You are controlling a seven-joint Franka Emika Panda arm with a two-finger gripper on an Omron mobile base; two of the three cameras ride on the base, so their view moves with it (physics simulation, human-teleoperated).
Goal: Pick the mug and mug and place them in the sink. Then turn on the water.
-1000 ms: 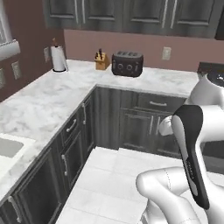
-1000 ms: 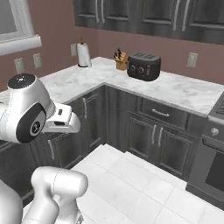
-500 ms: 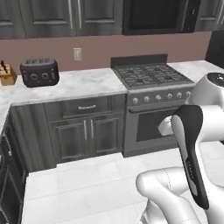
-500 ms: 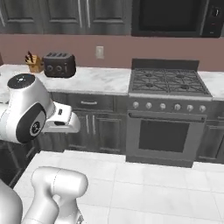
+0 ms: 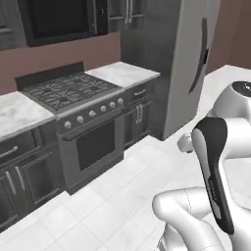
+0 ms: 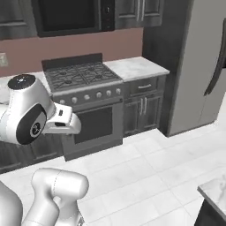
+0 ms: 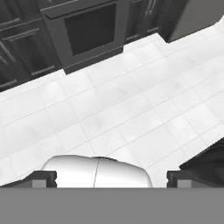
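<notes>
Gripper [image 7: 107, 179] jaws spread wide, holding nothing, aimed down at white floor tiles [image 7: 131, 105] before the gas range [image 5: 73, 105], fridge [image 6: 198, 66] to its right; can't tell where mugs or sink are.

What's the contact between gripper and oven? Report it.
Apart. In the hand view the open gripper hangs over bare floor tiles, with the oven well beyond it.

One stove [image 5: 68, 93], one oven door [image 6: 98, 125] — one refrigerator [image 5: 188, 59].
</notes>
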